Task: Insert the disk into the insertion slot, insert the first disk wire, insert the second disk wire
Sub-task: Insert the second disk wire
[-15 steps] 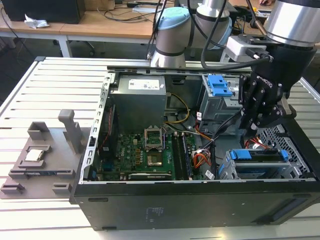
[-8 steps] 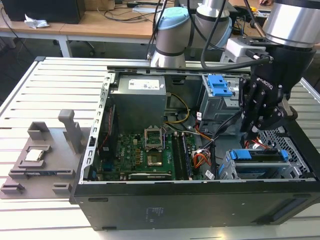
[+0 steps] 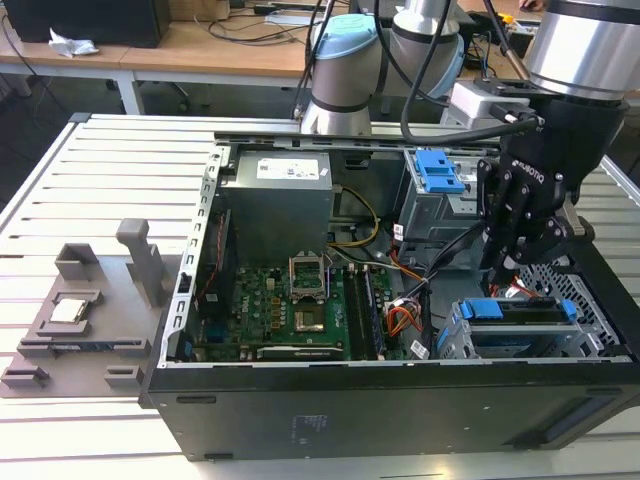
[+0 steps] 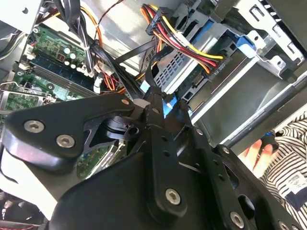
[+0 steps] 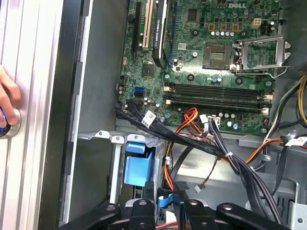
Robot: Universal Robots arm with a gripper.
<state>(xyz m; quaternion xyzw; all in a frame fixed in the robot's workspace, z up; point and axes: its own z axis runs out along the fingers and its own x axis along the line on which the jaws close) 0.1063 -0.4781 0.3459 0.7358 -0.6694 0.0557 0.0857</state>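
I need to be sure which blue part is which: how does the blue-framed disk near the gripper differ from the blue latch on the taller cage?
In the exterior view, the disk lies flat in the low insertion slot by the case's front edge; the blue latch tops the taller cage further back. The disk's blue is two separate pieces at its ends, with a dark stretch between; the latch is a ridged block. The gripper hangs just above the disk, away from the latch. Both are bright blue plastic.
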